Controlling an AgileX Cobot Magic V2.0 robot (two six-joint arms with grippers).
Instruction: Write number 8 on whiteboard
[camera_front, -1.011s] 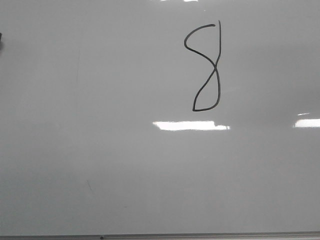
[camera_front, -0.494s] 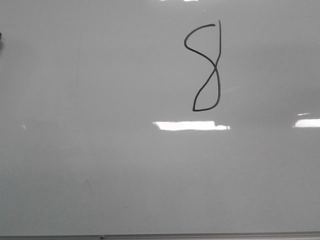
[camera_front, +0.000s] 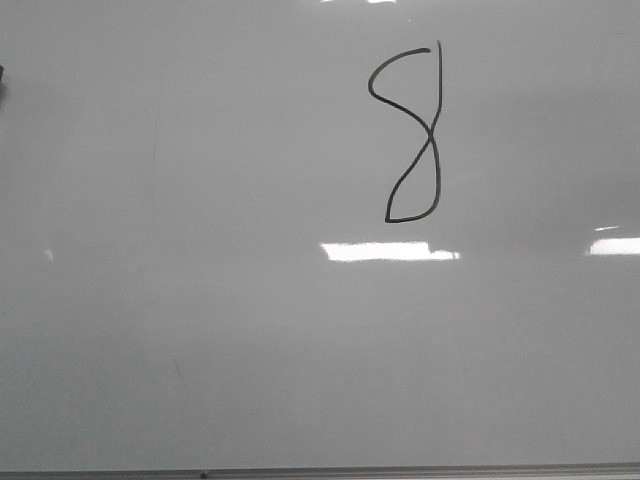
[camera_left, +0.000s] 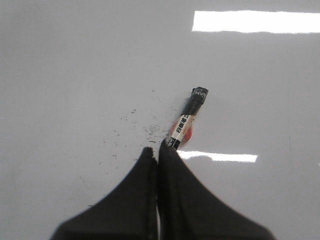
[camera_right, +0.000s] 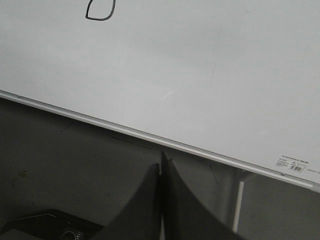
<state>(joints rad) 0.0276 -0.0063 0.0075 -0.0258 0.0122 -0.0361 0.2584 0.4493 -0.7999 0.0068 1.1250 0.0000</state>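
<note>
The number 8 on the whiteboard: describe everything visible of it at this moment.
The thin black marker figure eight stands tall and narrow in the upper right of the glossy pale grey-white whiteboard in the front view. Its upper loop is left open: a straight right-hand stroke rises past the curve. The lower loop ends in a pointed left corner. The strokes cross mid-height. Nothing touches it; a bright reflection lies just below. The right wrist view shows only its lower loop.

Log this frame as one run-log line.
number 8: drawn, upper right of whiteboard | left gripper: shut on marker | right gripper: shut, off the board
</note>
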